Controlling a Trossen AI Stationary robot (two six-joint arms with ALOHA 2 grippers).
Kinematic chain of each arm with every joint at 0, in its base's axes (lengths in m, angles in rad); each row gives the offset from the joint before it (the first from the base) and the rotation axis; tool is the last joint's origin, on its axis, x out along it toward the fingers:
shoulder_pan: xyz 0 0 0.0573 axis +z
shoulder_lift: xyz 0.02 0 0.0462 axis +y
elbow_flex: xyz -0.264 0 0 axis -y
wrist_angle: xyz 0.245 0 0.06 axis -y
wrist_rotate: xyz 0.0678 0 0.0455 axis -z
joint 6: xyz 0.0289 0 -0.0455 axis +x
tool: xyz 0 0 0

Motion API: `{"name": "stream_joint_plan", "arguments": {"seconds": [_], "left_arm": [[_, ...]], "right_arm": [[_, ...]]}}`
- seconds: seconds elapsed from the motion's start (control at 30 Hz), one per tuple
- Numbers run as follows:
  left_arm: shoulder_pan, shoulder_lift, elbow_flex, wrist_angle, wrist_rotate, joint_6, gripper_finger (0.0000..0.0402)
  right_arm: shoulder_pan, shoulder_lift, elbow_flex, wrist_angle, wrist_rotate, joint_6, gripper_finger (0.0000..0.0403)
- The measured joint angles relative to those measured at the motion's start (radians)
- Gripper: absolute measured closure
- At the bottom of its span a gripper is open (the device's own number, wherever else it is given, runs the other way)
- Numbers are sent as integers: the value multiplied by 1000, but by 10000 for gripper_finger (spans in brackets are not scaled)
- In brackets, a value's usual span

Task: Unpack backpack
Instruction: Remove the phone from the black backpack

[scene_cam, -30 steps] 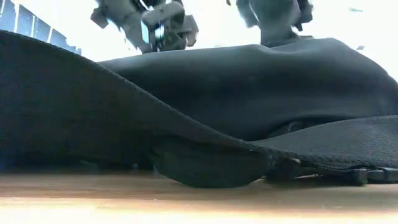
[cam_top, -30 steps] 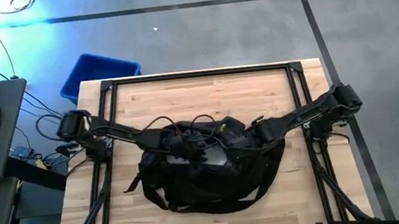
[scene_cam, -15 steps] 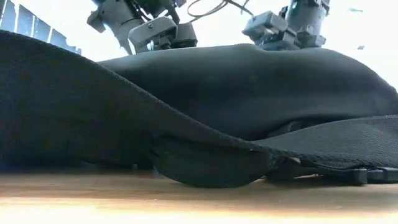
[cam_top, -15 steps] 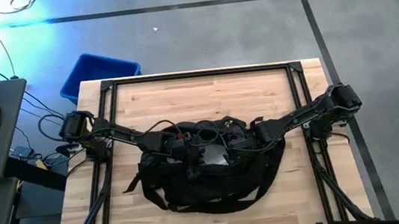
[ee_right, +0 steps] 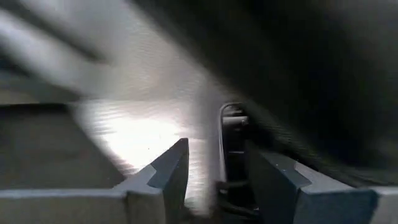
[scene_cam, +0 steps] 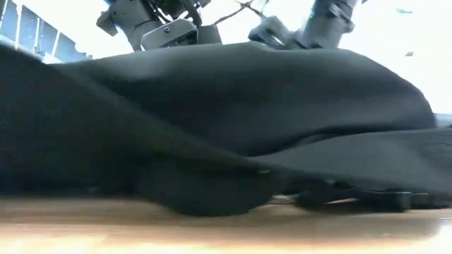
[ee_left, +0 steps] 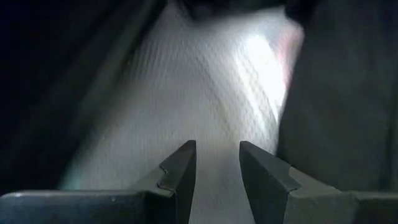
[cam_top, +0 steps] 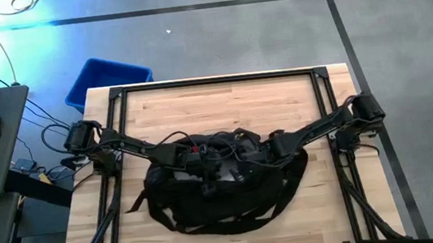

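The left jaws (ee_left: 217, 177) stood a little apart, with nothing between them, over pale woven cloth inside the backpack (cam_top: 216, 191). The right jaws (ee_right: 214, 177) also had a gap, beside a thin metal loop (ee_right: 229, 134). The backpack lay in the middle of the table (cam_top: 222, 100). Both arms reached into its top.

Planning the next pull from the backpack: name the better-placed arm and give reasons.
Right, probably. The right pincer has a grey metal loop between its fingers inside the backpack. The left pincer faces only pale mesh lining, with nothing between its fingers.
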Motion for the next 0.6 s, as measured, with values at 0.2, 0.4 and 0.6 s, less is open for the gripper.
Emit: {"name": "stream_joint_plan", "arguments": {"seconds": [0.2, 0.4, 0.6], "left_arm": [[-1, 0, 0, -1, -3, 1, 298], [-2, 0, 0, -4, -2, -9, 298], [-2, -7, 0, -37, 26, -58, 298]], "right_arm": [[-17, -13, -1, 282, -26, -153, 263], [-19, -27, -1, 187, -31, -137, 263], [-18, -27, -1, -18, -30, -26, 263]]}}
